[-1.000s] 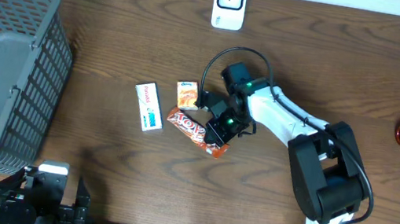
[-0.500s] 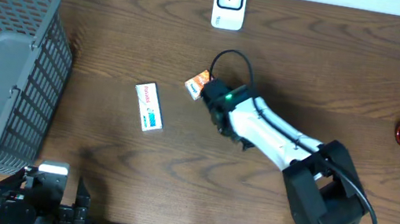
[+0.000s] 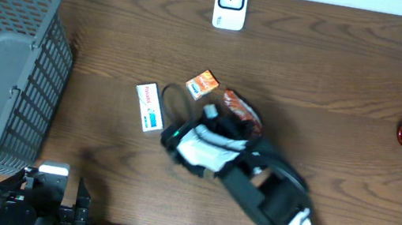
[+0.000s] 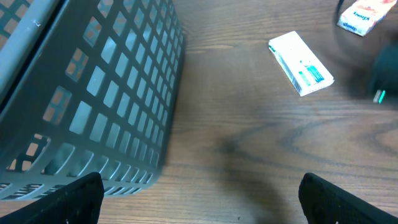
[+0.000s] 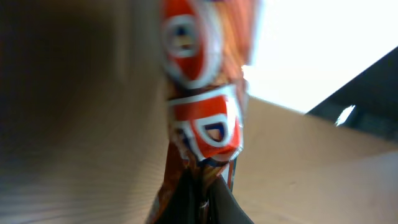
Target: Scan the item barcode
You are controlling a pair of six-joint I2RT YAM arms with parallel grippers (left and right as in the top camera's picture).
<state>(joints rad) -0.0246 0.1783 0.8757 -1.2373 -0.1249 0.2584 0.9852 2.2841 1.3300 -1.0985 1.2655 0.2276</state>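
- Mid-table, your R gripper (image 5: 204,198) clamps tight on red snack wrapper (image 3: 240,106), near orange box (image 3: 203,84)
- Your L gripper (image 4: 199,202): jaws wide, empty, beside grey basket (image 4: 93,93)

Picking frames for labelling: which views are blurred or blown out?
Overhead: right arm smeared by motion, white box sharp. Right wrist: snack wrapper close and blurry, white blown-out patch upper right. Left wrist: mostly clear, basket sharp.
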